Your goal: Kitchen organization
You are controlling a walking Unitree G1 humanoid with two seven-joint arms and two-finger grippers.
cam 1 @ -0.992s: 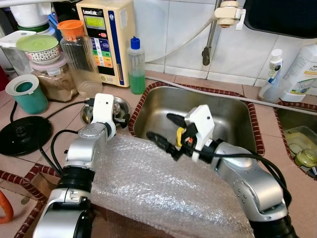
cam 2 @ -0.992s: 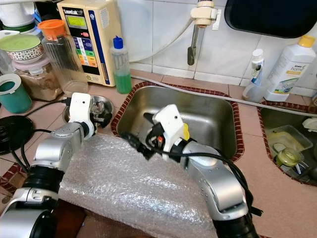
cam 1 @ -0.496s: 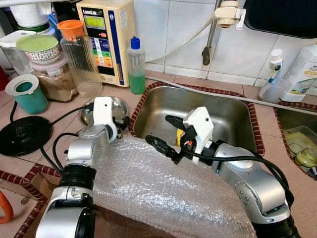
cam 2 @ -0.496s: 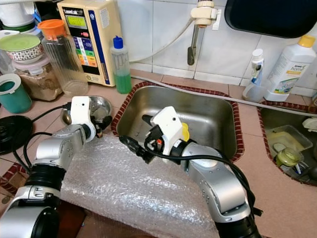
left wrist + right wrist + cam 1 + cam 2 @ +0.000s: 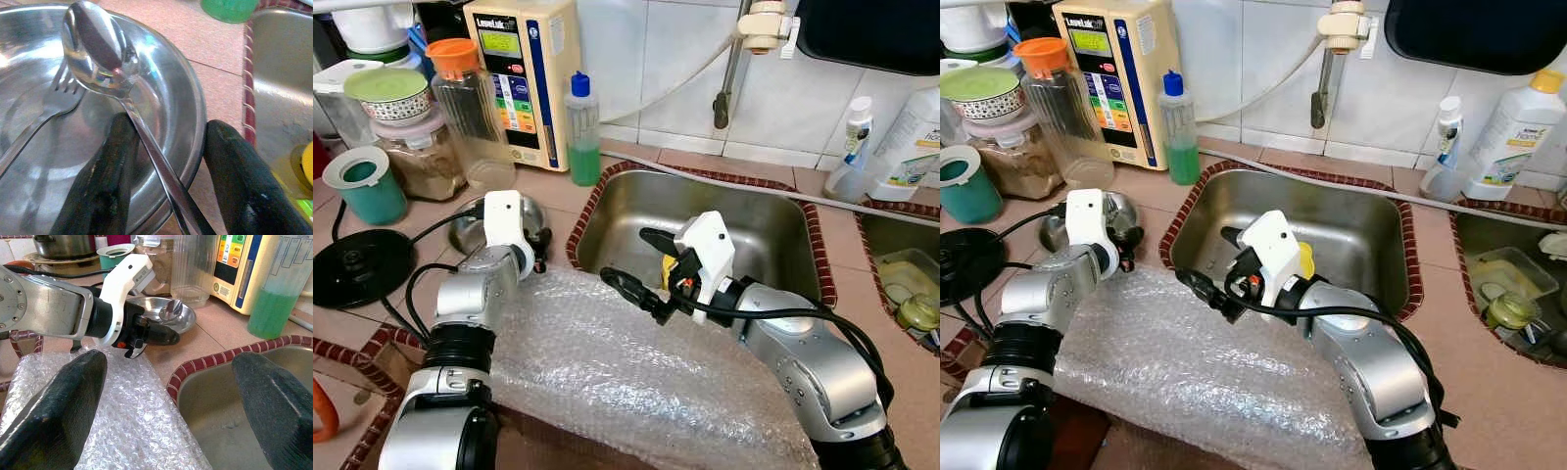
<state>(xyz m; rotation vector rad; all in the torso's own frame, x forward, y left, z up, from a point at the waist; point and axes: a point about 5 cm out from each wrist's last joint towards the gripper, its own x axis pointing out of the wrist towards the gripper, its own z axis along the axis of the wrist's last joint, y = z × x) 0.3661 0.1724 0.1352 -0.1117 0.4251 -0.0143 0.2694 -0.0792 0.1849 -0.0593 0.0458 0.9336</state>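
spoon: shiny steel spoon (image 5: pixel 100 58), bowl end up on the rim of the round steel dish (image 5: pixel 181 98), handle running down between the left tool's fingers
handling: likely light, stiff, slick; best pinched mid-handle
left tool (image 5: pixel 168 186): fingers part open either side of the handle, looks not clamped yet
fork: steel fork (image 5: pixel 44 112) lying in the dish
right tool (image 5: pixel 631 264): wide open, empty, over bubble wrap sheet (image 5: pixel 636 382) at steel sink (image 5: pixel 783 220) edge
desk: pink tiled desk (image 5: pixel 431 220)
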